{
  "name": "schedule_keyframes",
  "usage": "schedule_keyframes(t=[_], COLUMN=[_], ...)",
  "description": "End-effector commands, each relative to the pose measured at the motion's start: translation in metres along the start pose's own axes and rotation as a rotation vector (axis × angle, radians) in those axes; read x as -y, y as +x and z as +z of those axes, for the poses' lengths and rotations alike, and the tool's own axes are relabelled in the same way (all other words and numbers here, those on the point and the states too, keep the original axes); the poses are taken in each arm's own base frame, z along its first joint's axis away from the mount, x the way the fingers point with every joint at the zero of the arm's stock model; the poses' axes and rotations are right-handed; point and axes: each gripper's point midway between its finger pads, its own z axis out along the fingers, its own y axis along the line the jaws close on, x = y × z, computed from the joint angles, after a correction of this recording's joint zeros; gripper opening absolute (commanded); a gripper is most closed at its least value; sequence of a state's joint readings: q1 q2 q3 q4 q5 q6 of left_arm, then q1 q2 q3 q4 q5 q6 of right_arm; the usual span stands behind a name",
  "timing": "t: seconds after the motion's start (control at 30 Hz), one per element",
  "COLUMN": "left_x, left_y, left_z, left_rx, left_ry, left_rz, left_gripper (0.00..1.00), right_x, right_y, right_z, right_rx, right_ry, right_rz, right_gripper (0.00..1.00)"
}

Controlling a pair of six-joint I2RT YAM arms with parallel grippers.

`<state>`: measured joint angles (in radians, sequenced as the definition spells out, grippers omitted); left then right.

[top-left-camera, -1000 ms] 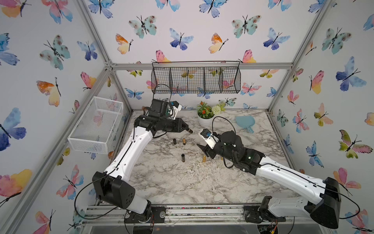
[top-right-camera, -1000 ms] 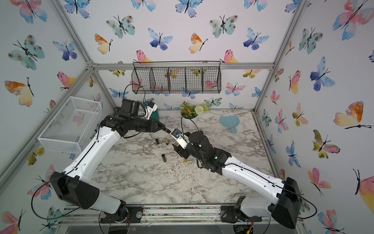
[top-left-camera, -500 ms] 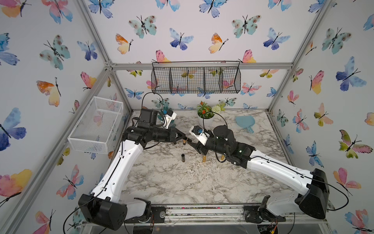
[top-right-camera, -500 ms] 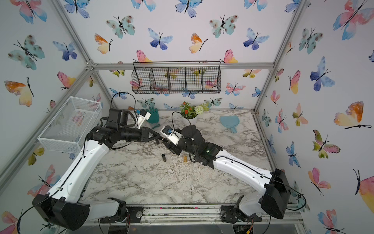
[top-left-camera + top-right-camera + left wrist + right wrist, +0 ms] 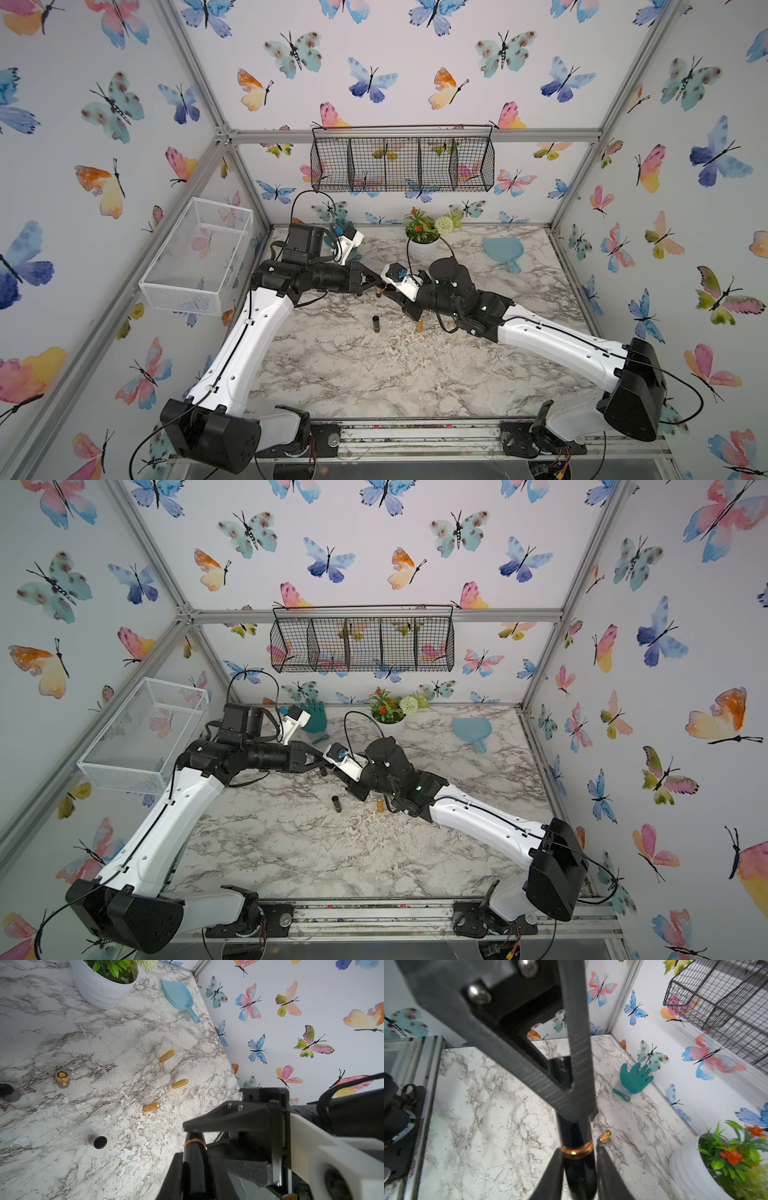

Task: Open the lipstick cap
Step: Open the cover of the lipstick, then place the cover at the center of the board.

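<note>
Where the two arms meet above the marble table (image 5: 353, 374), a black lipstick (image 5: 578, 1159) with a copper band is held up in the air, just in front of the white pot (image 5: 423, 251). The left claw (image 5: 194, 1169) is clamped tight on one end of the tube and the right claw (image 5: 579, 1175) is clamped tight on the other. The band shows between the two grips. The tube looks like one piece, with the cap still on. I cannot tell which end is the cap.

The pot holds a green plant (image 5: 384, 706) with orange flowers and one pale round bloom. A black wire basket (image 5: 402, 164), split into compartments, hangs on the back wall, and the butterfly wallpaper shows through its mesh. A white mesh bin (image 5: 199, 253) is fixed to the side wall by the left arm, and wallpaper shows through that too.

Down on the marble, a small copper tube (image 5: 61, 1079) stands open with something yellow inside. A black tube (image 5: 376, 324) stands upright near the middle. Three gold capsules (image 5: 167, 1056) lie on their sides, apart from one another. A blue scoop (image 5: 503, 251) lies flat towards the back, and a teal glove (image 5: 313, 717) sits by the back wall.
</note>
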<state>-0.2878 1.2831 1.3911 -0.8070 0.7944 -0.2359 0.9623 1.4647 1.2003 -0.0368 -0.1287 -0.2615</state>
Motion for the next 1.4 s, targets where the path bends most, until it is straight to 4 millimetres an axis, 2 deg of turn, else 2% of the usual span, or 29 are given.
schedule_keyframes(t=[0.0, 0.07, 0.13, 0.17, 0.3, 0.53, 0.9, 1.0, 1.1, 1.13, 1.23, 1.37], left_x=[0.003, 0.002, -0.001, -0.002, -0.006, -0.019, -0.03, -0.049, -0.074, -0.079, -0.095, -0.119], left_y=[0.005, 0.006, 0.004, 0.003, -0.002, -0.021, -0.052, -0.067, -0.078, -0.079, -0.081, -0.073], left_z=[0.0, 0.001, 0.001, 0.001, 0.002, -0.003, -0.012, 0.003, 0.033, 0.045, 0.078, 0.125], left_rx=[-0.021, -0.023, -0.018, -0.015, -0.011, 0.027, 0.111, 0.141, 0.137, 0.128, 0.108, 0.036], left_ry=[0.033, 0.028, 0.015, 0.005, -0.021, -0.056, -0.036, -0.157, -0.351, -0.414, -0.564, -0.646], left_rz=[-0.008, -0.007, -0.004, -0.002, 0.004, -0.014, -0.039, -0.013, 0.025, 0.05, 0.115, 0.148], left_gripper=[0.05, 0.04, 0.02, 0.01, 0.0, 0.0, 0.0, 0.0, 0.0, 0.05, 0.13, 0.08], right_x=[0.0, 0.001, 0.002, 0.004, 0.01, 0.026, 0.037, 0.04, 0.045, 0.047, 0.051, 0.054], right_y=[-0.014, -0.012, -0.012, -0.012, -0.005, 0.03, 0.032, 0.023, 0.015, 0.012, 0.009, 0.008], right_z=[-0.001, -0.001, -0.002, -0.003, -0.008, -0.017, -0.048, -0.061, -0.077, -0.083, -0.1, -0.115], right_rx=[0.047, 0.042, 0.041, 0.038, 0.002, -0.142, -0.111, -0.079, -0.058, -0.056, -0.049, -0.031], right_ry=[0.0, 0.005, 0.015, 0.022, 0.064, 0.179, 0.281, 0.305, 0.337, 0.351, 0.382, 0.416], right_rz=[0.002, 0.005, 0.007, 0.008, -0.003, -0.018, 0.014, 0.025, 0.028, 0.029, 0.034, 0.041], right_gripper=[0.17, 0.13, 0.03, 0.02, 0.02, 0.02, 0.02, 0.02, 0.02, 0.02, 0.02, 0.02])
